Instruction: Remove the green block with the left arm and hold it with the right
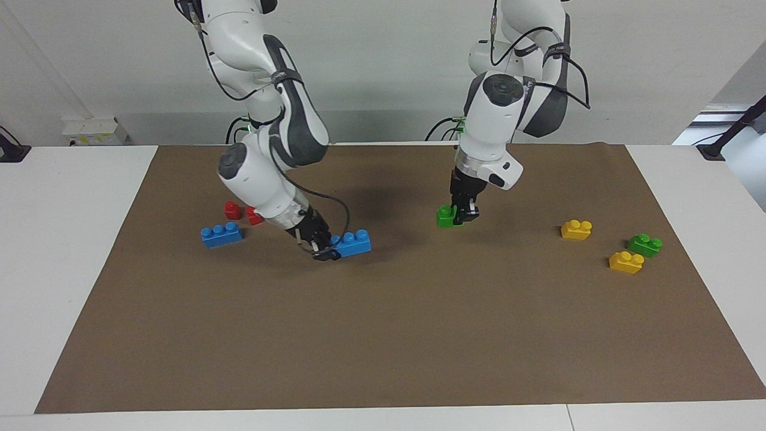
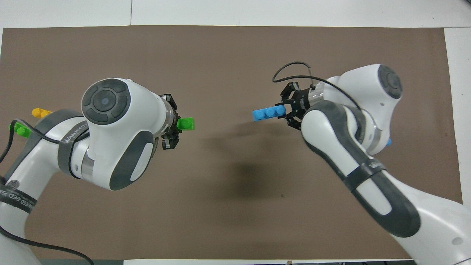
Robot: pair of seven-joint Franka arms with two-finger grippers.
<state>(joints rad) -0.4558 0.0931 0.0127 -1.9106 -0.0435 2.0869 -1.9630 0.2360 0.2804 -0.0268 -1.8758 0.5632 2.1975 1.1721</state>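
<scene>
Both views are evenly and brightly lit from above, with no dim corners on the brown mat (image 1: 383,335). Shadows are soft-edged: a diffuse dark patch lies on the mat between the two arms, toward the robots' edge of the table, and fainter ones sit under each block. The white arm shells show mild sheen but no harsh glare, and the white table (image 1: 72,269) at the edges is bright without washing out. Focus is sharp except for motion blur on the right gripper and its blue block in the overhead view. The mat's edges bow slightly toward the corners in the overhead view.
</scene>
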